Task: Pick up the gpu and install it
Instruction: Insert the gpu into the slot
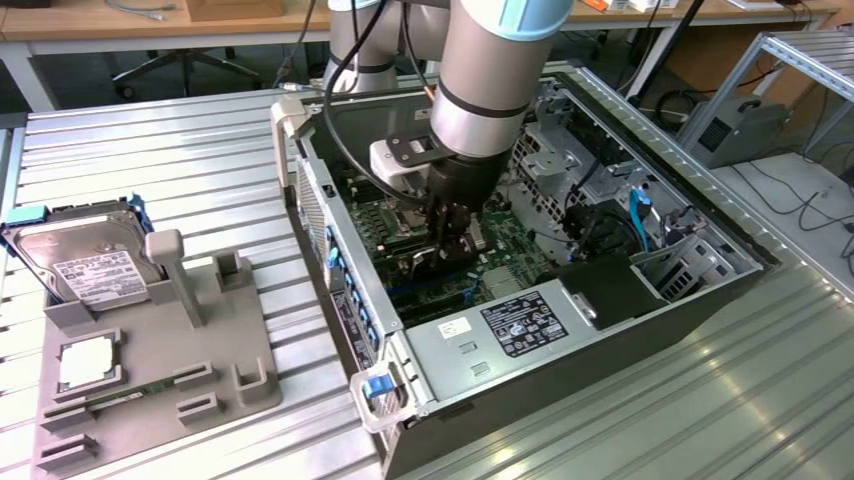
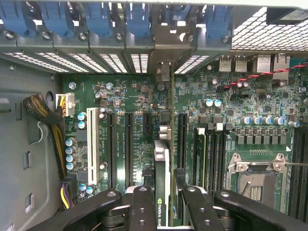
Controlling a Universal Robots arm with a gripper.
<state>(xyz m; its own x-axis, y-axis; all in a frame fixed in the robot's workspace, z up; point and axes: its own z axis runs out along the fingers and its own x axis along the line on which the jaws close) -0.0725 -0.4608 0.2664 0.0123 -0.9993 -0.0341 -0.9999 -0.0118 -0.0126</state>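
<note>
The gpu [image 2: 162, 163] stands edge-on between my fingers [image 2: 142, 209], a thin card with a green-lettered label on its near end. Its metal end bracket [image 2: 163, 72] reaches the rear slot openings of the case. It stands upright over the motherboard [image 2: 130, 96], in line with the long black expansion slots [image 2: 129, 144]; whether it sits fully in a slot I cannot tell. My gripper [image 2: 163, 209] is shut on the card. In the exterior view my gripper [image 1: 451, 235] is deep inside the open computer case [image 1: 534, 340], pointing down at the board.
Blue slot latches [image 2: 96, 19] line the case's rear wall. A cable bundle [image 2: 43, 113] and the CPU socket [image 2: 255, 178] flank the slots. On the exterior view's left, a grey holder [image 1: 160, 370] carries a hard drive [image 1: 87, 265] and a memory stick [image 1: 127, 395].
</note>
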